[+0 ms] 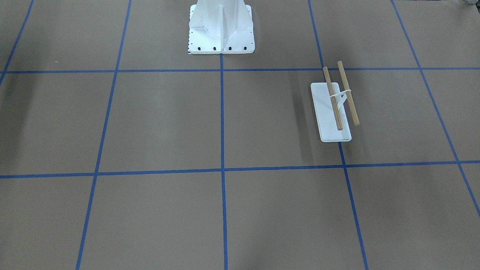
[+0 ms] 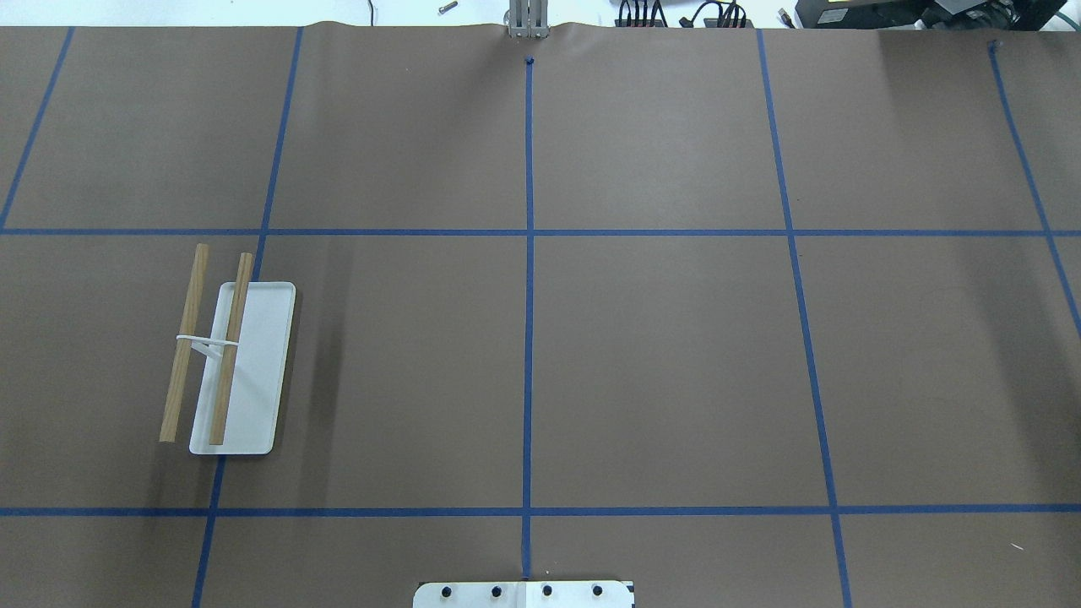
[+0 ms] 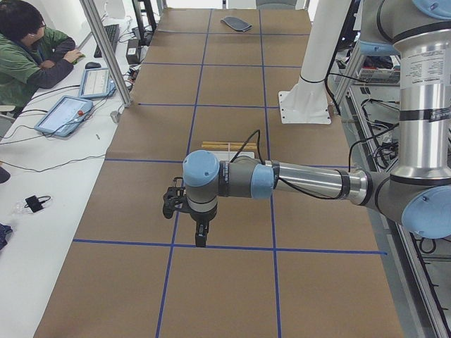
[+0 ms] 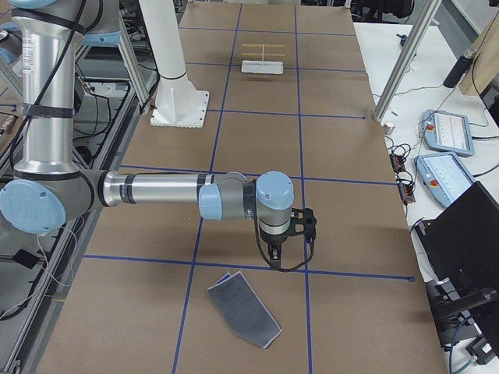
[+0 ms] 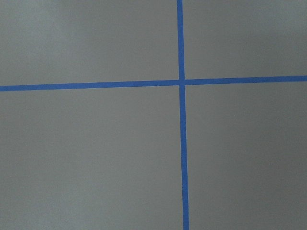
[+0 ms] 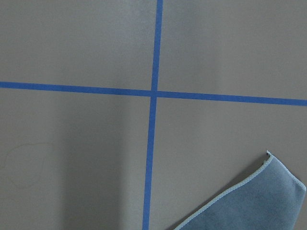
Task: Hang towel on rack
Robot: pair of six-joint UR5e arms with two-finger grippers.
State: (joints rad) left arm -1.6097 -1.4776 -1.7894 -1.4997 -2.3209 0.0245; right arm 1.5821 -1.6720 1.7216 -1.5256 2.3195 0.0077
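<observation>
The towel (image 4: 243,308) lies flat on the table, dark grey side up with a light stitched edge, at the end on the robot's right. One corner of it shows in the right wrist view (image 6: 261,201). It is small and far in the exterior left view (image 3: 236,23). The rack (image 1: 340,98) stands bare on the robot's left side, two wooden dowels over a white base plate (image 2: 258,338). My right gripper (image 4: 274,263) hangs above the table just short of the towel. My left gripper (image 3: 201,241) hangs over bare table, nearer the camera than the rack (image 3: 229,148). I cannot tell whether either is open or shut.
The large white bolted pedestal (image 1: 221,30) stands at the robot's edge of the table, mid-length. An operator (image 3: 28,56) sits at a side bench with tablets (image 3: 67,113). One aluminium post rises at the table's far long edge. Blue tape lines grid the brown table.
</observation>
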